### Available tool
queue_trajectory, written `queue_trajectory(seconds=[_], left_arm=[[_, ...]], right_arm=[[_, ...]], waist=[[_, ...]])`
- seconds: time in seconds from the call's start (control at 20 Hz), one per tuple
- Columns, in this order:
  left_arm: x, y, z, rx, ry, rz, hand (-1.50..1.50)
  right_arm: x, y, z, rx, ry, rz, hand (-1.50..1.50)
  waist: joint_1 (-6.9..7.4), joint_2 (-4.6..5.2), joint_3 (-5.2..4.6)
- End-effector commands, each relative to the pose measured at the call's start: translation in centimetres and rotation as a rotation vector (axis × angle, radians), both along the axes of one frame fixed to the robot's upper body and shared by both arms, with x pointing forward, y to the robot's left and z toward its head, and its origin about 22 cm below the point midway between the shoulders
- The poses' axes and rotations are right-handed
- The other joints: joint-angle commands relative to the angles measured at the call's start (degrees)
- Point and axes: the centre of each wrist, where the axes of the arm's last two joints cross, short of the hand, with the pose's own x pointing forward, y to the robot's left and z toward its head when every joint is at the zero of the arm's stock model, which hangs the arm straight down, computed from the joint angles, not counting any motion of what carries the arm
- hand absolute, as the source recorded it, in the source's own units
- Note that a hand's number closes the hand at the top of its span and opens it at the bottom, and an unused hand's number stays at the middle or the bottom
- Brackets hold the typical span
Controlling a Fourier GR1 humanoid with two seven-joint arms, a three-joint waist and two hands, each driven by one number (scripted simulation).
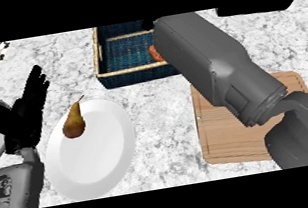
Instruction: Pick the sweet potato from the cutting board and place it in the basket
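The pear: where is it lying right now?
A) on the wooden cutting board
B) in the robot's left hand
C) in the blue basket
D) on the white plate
D: the pear lies on the white plate, to the left of the cutting board and in front of the basket; the left hand rests open beside the plate, not touching the pear.

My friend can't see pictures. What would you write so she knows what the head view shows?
The robot's right forearm stretches from the wooden cutting board to a dark blue basket, where a bit of orange sweet potato peeks out beside the arm; the right hand is hidden. At left, the left hand rests open beside a white plate holding a pear.
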Motion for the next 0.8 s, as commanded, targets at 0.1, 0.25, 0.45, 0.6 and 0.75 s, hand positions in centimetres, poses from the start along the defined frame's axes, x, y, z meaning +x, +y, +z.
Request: queue_trajectory(seconds=[0.1,0.25,0.45,0.6,0.75], left_arm=[[-0.9,2.1,0.3,0.025,0.007,0.048,0.0],[-1.6,2.3,-0.4,-0.001,0.037,0.073,0.0],[-1.4,2.9,-0.7,-0.001,0.041,0.103,0.0],[-2.4,2.6,-2.2,0.012,0.039,0.115,0.0],[-2.6,3.6,-1.3,-0.004,0.048,0.144,0.0]], right_arm=[[-0.1,0.7,1.2,0.226,-0.147,-0.118,-1.5],[-0.4,0.0,-1.0,0.31,-0.199,-0.137,-1.5],[-0.8,-1.0,-2.5,0.361,-0.193,-0.097,-1.5],[-1.7,-1.1,-4.0,0.374,-0.207,-0.052,-1.5],[-2.4,-2.5,-5.0,0.376,-0.211,-0.009,-1.5]], waist=[[-2.08,-0.99,0.02],[-4.03,-1.72,0.08],[-5.91,-2.05,0.09],[-6.73,-2.39,0.08],[-7.52,-2.71,0.1]])
